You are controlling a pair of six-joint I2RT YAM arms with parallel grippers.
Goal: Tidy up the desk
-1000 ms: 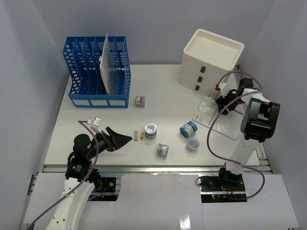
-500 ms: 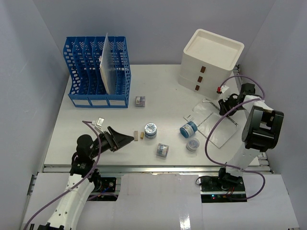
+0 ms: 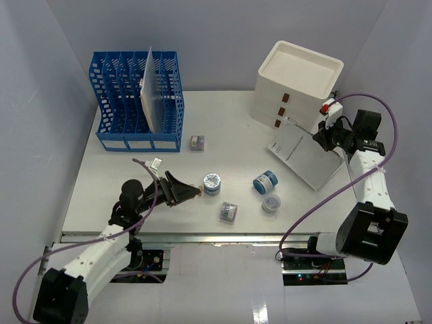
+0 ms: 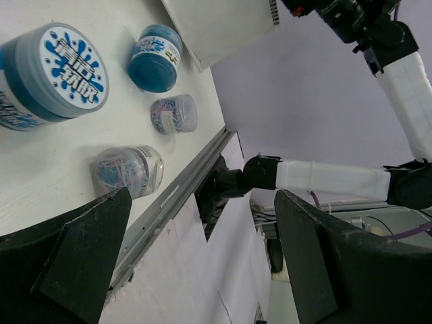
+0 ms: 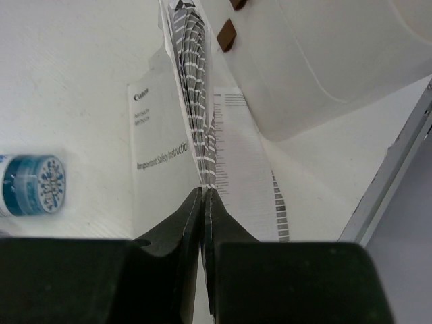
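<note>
We are reaching the left arm low across the near side of the desk (image 3: 229,121), the white tabletop filling the middle of the top view under everything else. The left gripper (image 3: 196,192) is pointing right, its fingers spread apart with nothing between them, just beside a splatter-lidded jar (image 3: 212,183).

We are stretching the right arm up the desk's right edge, its wrist bending left beside the drawer box (image 3: 297,84). The right gripper (image 3: 322,137) is pinching a stapled booklet (image 3: 304,155) by its far edge, jaws tight on the pages in the right wrist view, so the booklet is tilting with its lower edge toward the desk.

Counting, we are seeing four small round containers:
- the splatter-lidded jar
- one blue jar (image 3: 265,181)
- one clear tub (image 3: 271,202) of coloured clips
- one clear tub on its side (image 3: 229,212)

There is also one small packet (image 3: 197,142), one blue file rack (image 3: 138,101) holding one upright sheet (image 3: 154,91), and one drawer box.
</note>
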